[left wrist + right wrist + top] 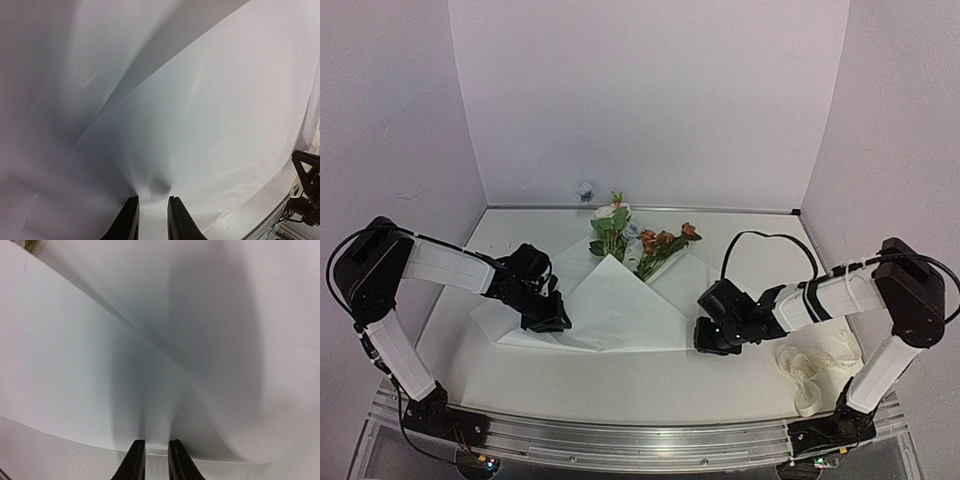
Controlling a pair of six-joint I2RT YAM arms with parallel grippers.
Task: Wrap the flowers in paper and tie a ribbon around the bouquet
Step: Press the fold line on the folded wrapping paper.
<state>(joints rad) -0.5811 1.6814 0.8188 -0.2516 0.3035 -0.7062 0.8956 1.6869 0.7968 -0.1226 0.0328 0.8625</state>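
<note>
The white paper [620, 312] lies on the table, folded into a pointed flap over the stems of the flowers [638, 240]. Their blue-white and rust blooms and green leaves stick out past its far edge. My left gripper [552, 318] sits low at the paper's left side. In the left wrist view its narrow-set jaws [152, 200] pinch a puckered fold of paper [200, 125]. My right gripper [708, 338] is at the paper's near right corner. Its jaws [156, 442] close over the edge of the paper [75, 365]. The cream ribbon [803, 372] lies heaped at the near right.
A single loose blue bloom [585, 190] lies at the foot of the back wall. White walls close the table in on three sides. The right arm's black body [307, 185] shows at the edge of the left wrist view.
</note>
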